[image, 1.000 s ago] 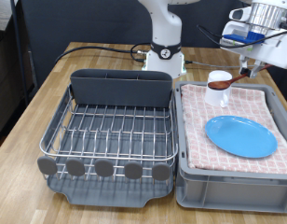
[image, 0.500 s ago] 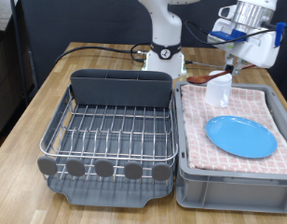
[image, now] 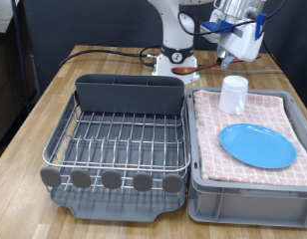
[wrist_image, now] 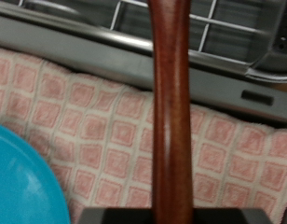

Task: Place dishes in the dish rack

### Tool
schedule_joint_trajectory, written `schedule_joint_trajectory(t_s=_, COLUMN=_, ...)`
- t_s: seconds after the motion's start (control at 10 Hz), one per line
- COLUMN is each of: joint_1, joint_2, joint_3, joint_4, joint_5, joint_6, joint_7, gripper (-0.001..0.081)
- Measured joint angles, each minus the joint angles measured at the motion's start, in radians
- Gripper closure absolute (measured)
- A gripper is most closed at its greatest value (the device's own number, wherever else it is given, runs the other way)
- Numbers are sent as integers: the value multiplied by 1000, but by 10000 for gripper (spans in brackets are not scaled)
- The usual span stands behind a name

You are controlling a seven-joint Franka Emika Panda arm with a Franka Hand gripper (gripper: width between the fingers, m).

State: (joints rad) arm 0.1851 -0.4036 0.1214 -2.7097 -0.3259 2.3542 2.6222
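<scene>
My gripper (image: 233, 56) is near the exterior view's top, above the far edge of the grey crate (image: 248, 192), shut on the reddish-brown wooden spoon (image: 198, 68). The spoon sticks out towards the exterior view's left, in the air. In the wrist view its handle (wrist_image: 171, 112) runs down the middle. The white mug (image: 233, 95) and the bright-blue plate (image: 258, 145) lie on the pink checked cloth (image: 218, 139) in the crate. The plate also shows in the wrist view (wrist_image: 22, 182). The dish rack (image: 119, 139) with its dark grey caddy (image: 129, 95) stands at the left, with nothing in it.
The robot's white base (image: 175, 55) stands behind the rack and crate, with black cables (image: 104, 52) running along the wooden table (image: 24, 139). A dark wall closes off the exterior view's back.
My gripper has risen and moved towards the exterior view's left with the spoon, from beside the mug to above the crate's far edge. Mug and plate have not moved.
</scene>
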Motion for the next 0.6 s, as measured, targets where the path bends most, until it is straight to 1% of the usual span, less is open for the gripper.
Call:
schedule_joint_trajectory(t_s=0.2, joint_1=-14, joint_2=-80, joint_3=-20, joint_4=-47, joint_5=22, joint_6=-36, joint_7=2, gripper=715)
schedule_joint_trajectory(t_s=0.3, joint_1=-13, joint_2=-77, joint_3=-19, joint_4=-46, joint_5=21, joint_6=-34, joint_7=-14, gripper=715)
schedule_joint_trajectory(t_s=0.4, joint_1=-15, joint_2=-76, joint_3=-22, joint_4=-49, joint_5=22, joint_6=-36, joint_7=-7, gripper=715)
schedule_joint_trajectory(t_s=0.6, joint_1=-37, joint_2=-82, joint_3=-45, joint_4=-79, joint_5=25, joint_6=-36, joint_7=-2, gripper=715)
